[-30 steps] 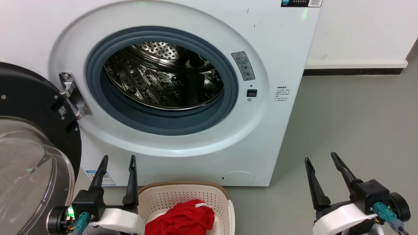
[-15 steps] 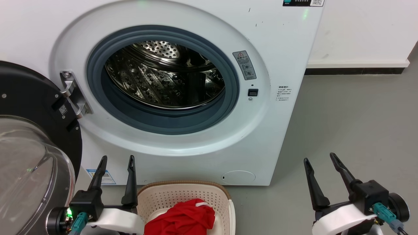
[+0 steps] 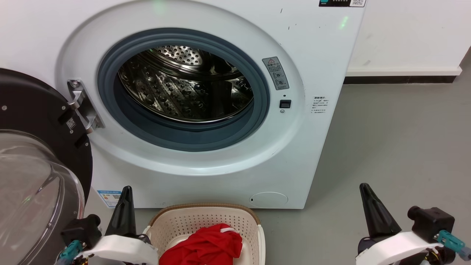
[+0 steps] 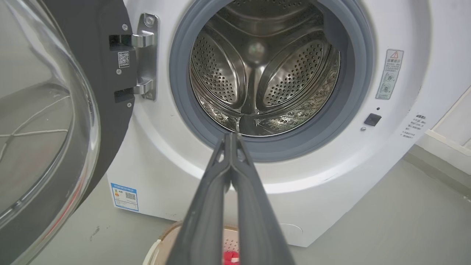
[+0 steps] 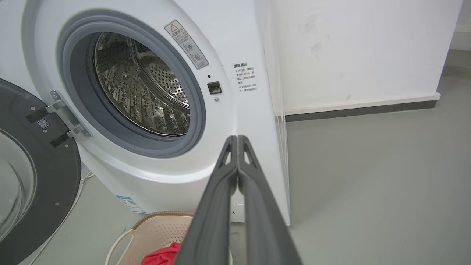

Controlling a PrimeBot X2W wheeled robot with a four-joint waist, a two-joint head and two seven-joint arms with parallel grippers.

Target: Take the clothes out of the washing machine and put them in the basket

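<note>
Clothes (image 3: pixel 206 244) in basket (image 3: pixel 206 219) near door (image 3: pixel 36 110)

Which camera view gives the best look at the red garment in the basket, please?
The head view: the red garment lies crumpled in the basket, white trim visible. The left wrist view gives a red sliver between the left end effector fingers; the right wrist view catches a corner at its bottom edge.

One washing machine (image 3: pixel 323 59); one door (image 3: pixel 33 106); one basket (image 3: pixel 198 222); one red garment (image 3: pixel 206 246).
</note>
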